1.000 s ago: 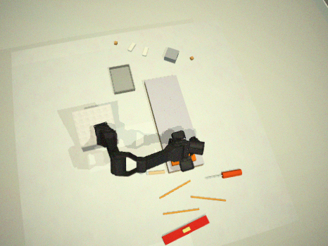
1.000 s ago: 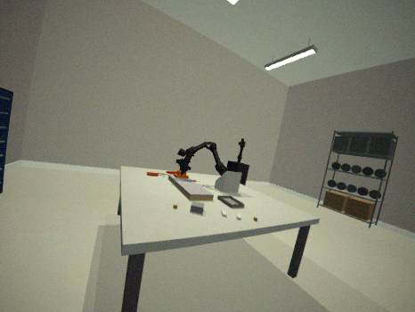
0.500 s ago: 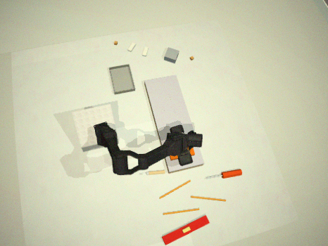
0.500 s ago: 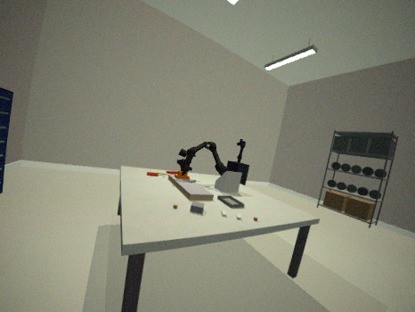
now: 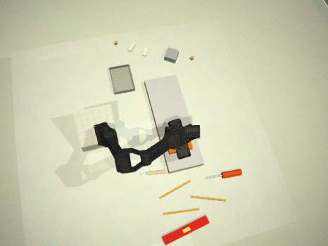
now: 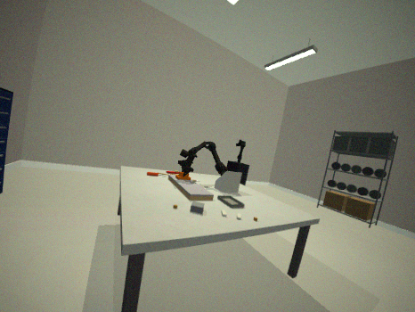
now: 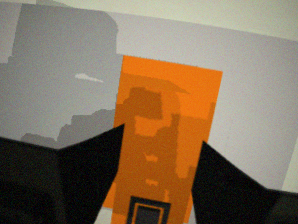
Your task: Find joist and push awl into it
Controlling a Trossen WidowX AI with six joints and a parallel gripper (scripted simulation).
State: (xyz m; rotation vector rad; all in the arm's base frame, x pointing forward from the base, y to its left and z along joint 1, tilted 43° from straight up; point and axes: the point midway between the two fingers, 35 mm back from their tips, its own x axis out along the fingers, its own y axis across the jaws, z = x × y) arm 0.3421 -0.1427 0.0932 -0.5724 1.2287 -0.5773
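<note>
Over the panel (image 5: 165,96) (image 6: 192,191), 1 gripper (image 5: 180,149) (image 6: 183,173) (image 7: 160,133) clamps the orange stud finder (image 5: 172,151) (image 6: 183,177) (image 7: 195,95), whose near end the wrist view crops.

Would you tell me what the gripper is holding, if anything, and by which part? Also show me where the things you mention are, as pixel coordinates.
The gripper (image 5: 180,144) (image 6: 183,175) (image 7: 160,133) holds the orange stud finder (image 5: 190,145) (image 6: 183,177) (image 7: 172,77), its fingers on the two long sides, nearer the end with the dark-framed window.
</note>
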